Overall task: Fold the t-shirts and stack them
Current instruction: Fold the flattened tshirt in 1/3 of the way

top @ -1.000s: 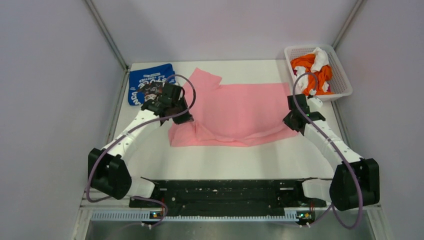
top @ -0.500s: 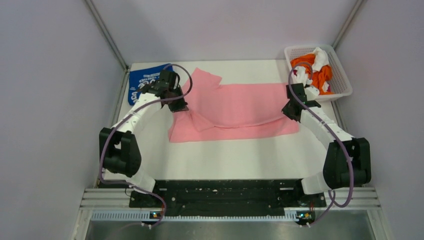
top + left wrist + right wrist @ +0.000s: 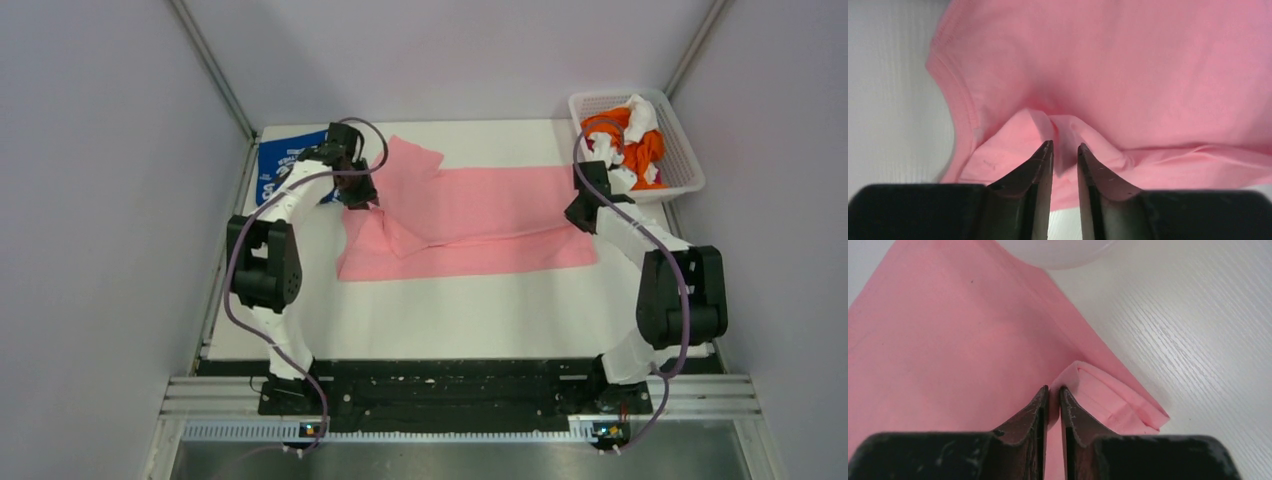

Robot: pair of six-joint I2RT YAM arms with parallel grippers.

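Observation:
The light pink t-shirt (image 3: 490, 205) lies spread across the far middle of the white table, with its near part folded up over itself. My left gripper (image 3: 362, 202) is at the shirt's left end, opening around a raised pinch of pink cloth (image 3: 1063, 131) between its fingertips (image 3: 1065, 146). My right gripper (image 3: 582, 212) is at the shirt's right edge, shut on a folded hem of the pink cloth (image 3: 1083, 377) at its tips (image 3: 1054, 388). The royal blue t-shirt (image 3: 272, 172) with white lettering lies folded at the far left, partly hidden by the left arm.
A white lattice basket (image 3: 690, 165) at the far right corner holds orange and white cloth (image 3: 630, 135). Grey walls close in the table on the left, back and right. Bare white table (image 3: 460, 310) lies between the shirt and the arm bases.
Both grippers have moved away from me toward the far side, carrying the pink shirt's near edge up over the shirt. The fold is now wider, and both arms reach further out.

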